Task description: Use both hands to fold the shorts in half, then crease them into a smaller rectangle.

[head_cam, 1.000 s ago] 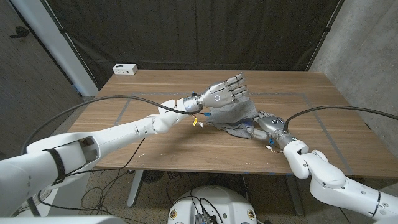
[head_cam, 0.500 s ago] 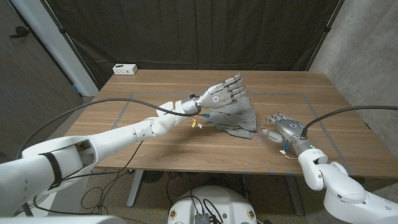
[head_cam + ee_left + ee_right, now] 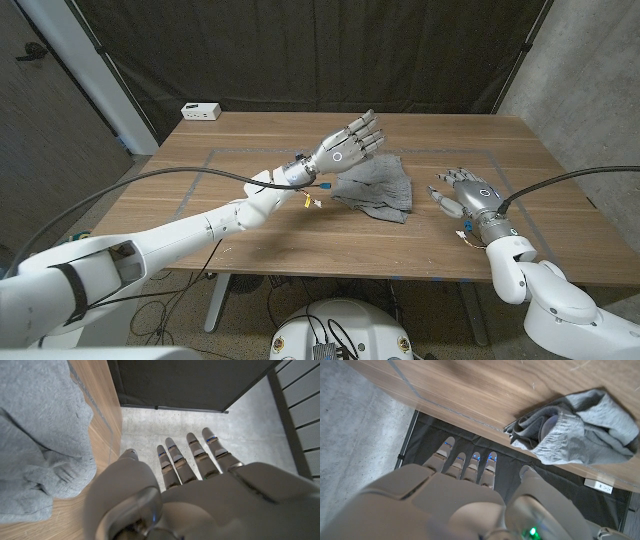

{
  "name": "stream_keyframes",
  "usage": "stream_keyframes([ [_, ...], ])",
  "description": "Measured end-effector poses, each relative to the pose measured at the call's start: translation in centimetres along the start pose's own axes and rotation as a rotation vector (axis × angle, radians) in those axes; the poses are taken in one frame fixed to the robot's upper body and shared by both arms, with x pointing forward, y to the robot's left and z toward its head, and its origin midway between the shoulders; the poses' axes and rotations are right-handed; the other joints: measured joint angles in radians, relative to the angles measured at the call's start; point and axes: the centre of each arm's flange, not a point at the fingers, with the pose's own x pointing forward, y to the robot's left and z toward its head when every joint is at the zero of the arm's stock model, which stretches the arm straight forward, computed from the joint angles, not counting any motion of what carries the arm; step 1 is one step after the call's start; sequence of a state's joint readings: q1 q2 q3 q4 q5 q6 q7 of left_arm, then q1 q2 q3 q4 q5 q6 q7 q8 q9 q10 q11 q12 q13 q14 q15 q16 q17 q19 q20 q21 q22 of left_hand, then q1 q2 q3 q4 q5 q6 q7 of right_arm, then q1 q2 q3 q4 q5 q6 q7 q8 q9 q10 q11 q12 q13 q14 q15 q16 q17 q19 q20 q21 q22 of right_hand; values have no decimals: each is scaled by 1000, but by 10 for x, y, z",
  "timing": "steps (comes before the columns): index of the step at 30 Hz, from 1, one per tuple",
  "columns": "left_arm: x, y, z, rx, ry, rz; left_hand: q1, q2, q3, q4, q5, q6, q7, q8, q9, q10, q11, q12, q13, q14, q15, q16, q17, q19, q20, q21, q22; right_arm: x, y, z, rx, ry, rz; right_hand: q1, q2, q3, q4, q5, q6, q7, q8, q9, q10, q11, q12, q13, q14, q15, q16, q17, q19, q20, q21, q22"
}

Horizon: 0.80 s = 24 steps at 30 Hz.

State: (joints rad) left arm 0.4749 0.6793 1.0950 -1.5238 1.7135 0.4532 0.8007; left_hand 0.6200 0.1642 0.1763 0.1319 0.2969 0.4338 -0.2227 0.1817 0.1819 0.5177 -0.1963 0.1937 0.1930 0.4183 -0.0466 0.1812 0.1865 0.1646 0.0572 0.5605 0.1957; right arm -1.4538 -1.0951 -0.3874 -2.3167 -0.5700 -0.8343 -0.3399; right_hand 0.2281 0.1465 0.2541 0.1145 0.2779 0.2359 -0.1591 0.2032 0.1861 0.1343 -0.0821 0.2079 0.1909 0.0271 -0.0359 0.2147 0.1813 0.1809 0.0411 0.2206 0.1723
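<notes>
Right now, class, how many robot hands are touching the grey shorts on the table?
0. The left hand is raised over the shorts' left edge, fingers spread. The right hand sits apart on their right, holding nothing.

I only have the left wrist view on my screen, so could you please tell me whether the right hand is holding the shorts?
Observer: No. In the head view the right hand is apart from the grey shorts, with bare wood between them and its fingers spread, holding nothing.
Operator: Thank you. Is my left hand over the shorts or beside them?
Observer: The left hand is raised above their far left part, fingers extended, gripping nothing.
Operator: How do the shorts look from the other side?
Observer: The right wrist view shows the shorts bunched, with folds of fabric rolled up at the end nearest the right hand, not a tidy rectangle.
</notes>
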Motion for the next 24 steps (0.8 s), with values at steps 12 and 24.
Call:
stream_keyframes([
  [12,-18,1,-16,-57,193,-98,-16,0,11,-4,-12,-45,2,-5,0,-32,18,-7,0,-22,3,0,0,5,5,0,0,23,-9,12,154,-36,-82,9,9,10,-10,0,-8,0,-4,0,0,0,-5,0,0,1,-4,0,11,0,0,0],
  [24,-34,2,-34,-194,419,-179,-34,8,23,1,-23,-88,-2,-12,0,-68,43,-7,0,-47,0,0,-5,3,18,0,0,43,-17,23,324,-86,-152,15,14,18,-10,0,-9,-2,-8,0,1,9,-5,0,21,0,-4,0,23,2,0,0],
])
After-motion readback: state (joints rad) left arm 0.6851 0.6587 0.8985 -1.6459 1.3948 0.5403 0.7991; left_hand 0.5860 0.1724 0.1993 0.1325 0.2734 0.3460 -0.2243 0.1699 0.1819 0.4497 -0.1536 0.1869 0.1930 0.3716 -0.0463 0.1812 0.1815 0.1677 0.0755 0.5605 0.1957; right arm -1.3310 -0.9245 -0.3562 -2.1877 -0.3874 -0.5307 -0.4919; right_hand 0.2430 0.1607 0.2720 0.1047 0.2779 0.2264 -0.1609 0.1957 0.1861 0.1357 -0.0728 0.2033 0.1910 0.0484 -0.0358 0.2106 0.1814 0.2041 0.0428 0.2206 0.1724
